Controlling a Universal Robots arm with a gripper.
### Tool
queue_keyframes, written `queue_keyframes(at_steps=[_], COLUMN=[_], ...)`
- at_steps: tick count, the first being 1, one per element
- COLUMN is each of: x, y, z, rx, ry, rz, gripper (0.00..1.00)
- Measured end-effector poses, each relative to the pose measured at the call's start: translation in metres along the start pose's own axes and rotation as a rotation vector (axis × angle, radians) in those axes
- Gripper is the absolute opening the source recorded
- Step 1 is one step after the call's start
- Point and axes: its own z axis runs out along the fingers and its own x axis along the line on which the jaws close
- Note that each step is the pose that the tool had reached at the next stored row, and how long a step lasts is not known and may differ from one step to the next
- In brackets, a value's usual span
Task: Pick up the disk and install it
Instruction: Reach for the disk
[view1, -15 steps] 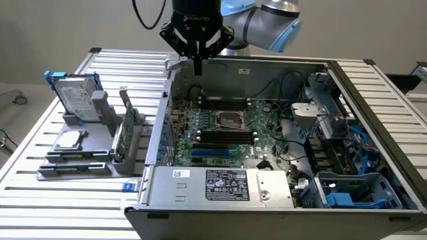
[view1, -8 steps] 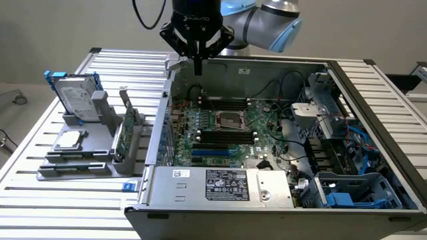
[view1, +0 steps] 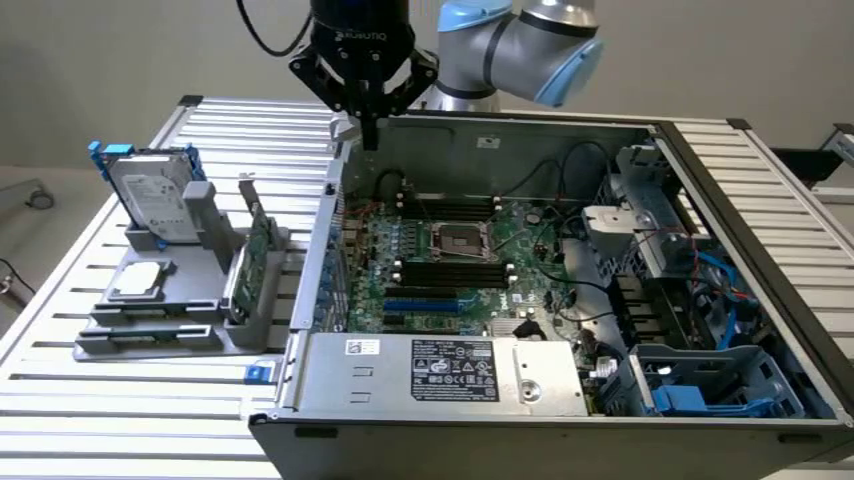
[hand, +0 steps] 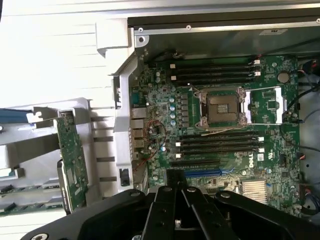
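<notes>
Above case wall (view1: 330, 230): pincer (view1: 370, 135) clenched, empty.
Disk (view1: 151, 195): upright in holder (view1: 200, 212), well apart.
Care: grip squarely across blue rails (view1: 98, 158).

The slatted table (view1: 80, 400) carries a computer case (view1: 534, 445) and, apparently, a grey rack (view1: 200, 310).

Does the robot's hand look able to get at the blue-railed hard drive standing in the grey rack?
Probably yes. The disk stands upright in the rack with nothing over its top. The hand, shut and empty, hangs above the computer case wall, open air between them.
</notes>
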Motion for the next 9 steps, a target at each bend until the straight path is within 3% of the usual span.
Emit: queue_keyframes(at_steps=[9], x=[0.041], y=[-0.0028], z=[-0.0009], rx=[0.0], ry=[0.0], rz=[0.0], gripper=[0.11])
